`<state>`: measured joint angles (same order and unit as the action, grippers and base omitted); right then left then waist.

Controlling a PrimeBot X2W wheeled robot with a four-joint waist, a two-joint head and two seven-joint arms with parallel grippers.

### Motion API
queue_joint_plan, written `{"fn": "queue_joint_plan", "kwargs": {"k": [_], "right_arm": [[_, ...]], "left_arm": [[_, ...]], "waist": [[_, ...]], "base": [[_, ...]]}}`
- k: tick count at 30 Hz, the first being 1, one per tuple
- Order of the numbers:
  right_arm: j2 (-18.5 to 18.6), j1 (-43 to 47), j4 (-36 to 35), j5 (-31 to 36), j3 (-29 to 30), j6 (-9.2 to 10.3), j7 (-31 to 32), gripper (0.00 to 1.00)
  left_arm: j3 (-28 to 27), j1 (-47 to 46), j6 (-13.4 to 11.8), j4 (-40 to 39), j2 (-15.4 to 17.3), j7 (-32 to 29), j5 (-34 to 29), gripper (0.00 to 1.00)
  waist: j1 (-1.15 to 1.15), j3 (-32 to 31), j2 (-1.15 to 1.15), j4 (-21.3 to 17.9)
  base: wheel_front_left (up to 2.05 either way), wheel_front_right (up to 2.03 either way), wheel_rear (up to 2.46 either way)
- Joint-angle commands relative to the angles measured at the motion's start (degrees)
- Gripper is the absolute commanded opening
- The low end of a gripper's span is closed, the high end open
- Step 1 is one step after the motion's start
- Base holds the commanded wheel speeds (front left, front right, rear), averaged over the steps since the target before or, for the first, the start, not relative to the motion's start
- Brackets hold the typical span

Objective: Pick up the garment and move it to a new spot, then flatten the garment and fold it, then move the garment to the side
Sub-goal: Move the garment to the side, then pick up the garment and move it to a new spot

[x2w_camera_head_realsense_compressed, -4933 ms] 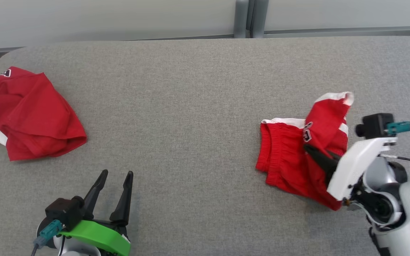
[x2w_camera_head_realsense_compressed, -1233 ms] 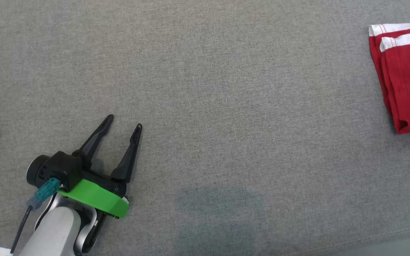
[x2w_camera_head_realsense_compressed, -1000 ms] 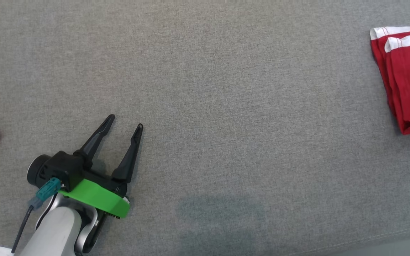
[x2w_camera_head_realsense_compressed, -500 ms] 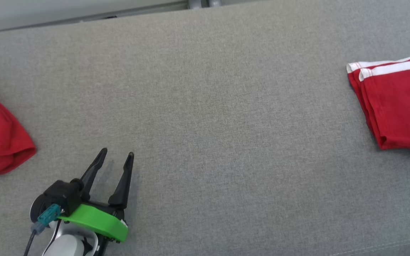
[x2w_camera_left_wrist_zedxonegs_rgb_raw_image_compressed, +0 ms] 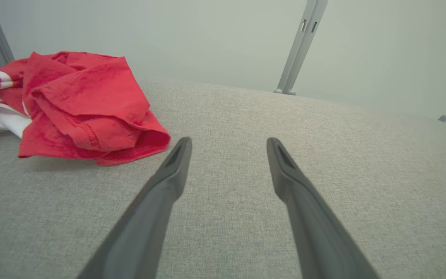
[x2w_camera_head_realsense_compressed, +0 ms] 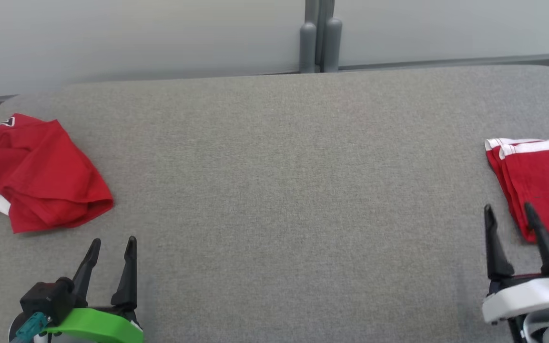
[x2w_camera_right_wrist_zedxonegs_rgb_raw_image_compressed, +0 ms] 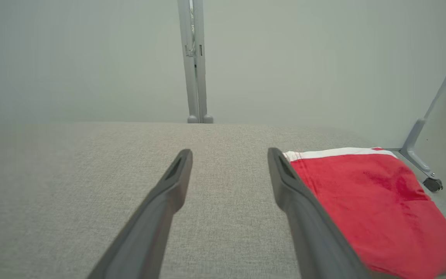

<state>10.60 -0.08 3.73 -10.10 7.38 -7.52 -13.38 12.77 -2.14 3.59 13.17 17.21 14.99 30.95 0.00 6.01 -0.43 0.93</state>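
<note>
Left fingers (x2w_camera_head_realsense_compressed: 128,271) apart, empty, crumpled red cloth heap (x2w_camera_head_realsense_compressed: 41,176) ahead-left. Right fingers (x2w_camera_head_realsense_compressed: 493,247) apart, empty, folded red white-trimmed garment (x2w_camera_head_realsense_compressed: 541,190) just right, on grey fabric worktop (x2w_camera_head_realsense_compressed: 279,190).

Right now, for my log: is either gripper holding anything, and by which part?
Nothing is held: left gripper and right gripper are open and empty; the folded garment lies free.

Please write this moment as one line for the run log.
folded garment: lies flat, right side | left gripper: open, empty | right gripper: open, empty | crumpled garment: far left
</note>
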Motion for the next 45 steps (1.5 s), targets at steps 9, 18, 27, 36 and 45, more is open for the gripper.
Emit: {"fn": "queue_joint_plan", "kwargs": {"k": [9,18,27,36,45], "right_arm": [[-5.7,6.8,2.5,6.0,-2.7,0.06,-1.8,1.00],[-7.5,8.7,2.8,8.2,1.4,0.06,-1.8,1.00],[-7.6,7.9,4.7,7.3,1.8,0.06,-1.8,1.00],[-7.7,7.7,4.5,7.1,1.8,0.06,-1.8,1.00],[-7.6,7.5,4.2,7.9,1.2,0.06,-1.8,1.00]], "left_arm": [[-4.6,4.7,1.8,2.0,-3.4,0.2,-4.0,1.00],[-5.5,4.4,3.7,4.1,-4.2,0.2,-5.1,1.00],[-5.6,3.7,3.9,4.6,-4.7,0.2,-5.2,1.00],[-4.6,4.2,4.0,4.4,-4.1,0.2,-4.3,1.00],[-4.2,3.4,4.0,4.1,-3.9,0.2,-4.1,1.00]], "waist": [[0.00,-7.1,0.43,6.5],[0.00,-8.0,0.43,5.9],[0.00,-7.9,0.43,3.3],[0.00,-7.7,0.43,2.7],[0.00,-7.5,0.43,3.3]], "base": [[0.00,0.00,0.00],[0.00,0.00,0.00],[0.00,0.00,0.00],[0.00,0.00,0.00],[0.00,0.00,0.00]]}}
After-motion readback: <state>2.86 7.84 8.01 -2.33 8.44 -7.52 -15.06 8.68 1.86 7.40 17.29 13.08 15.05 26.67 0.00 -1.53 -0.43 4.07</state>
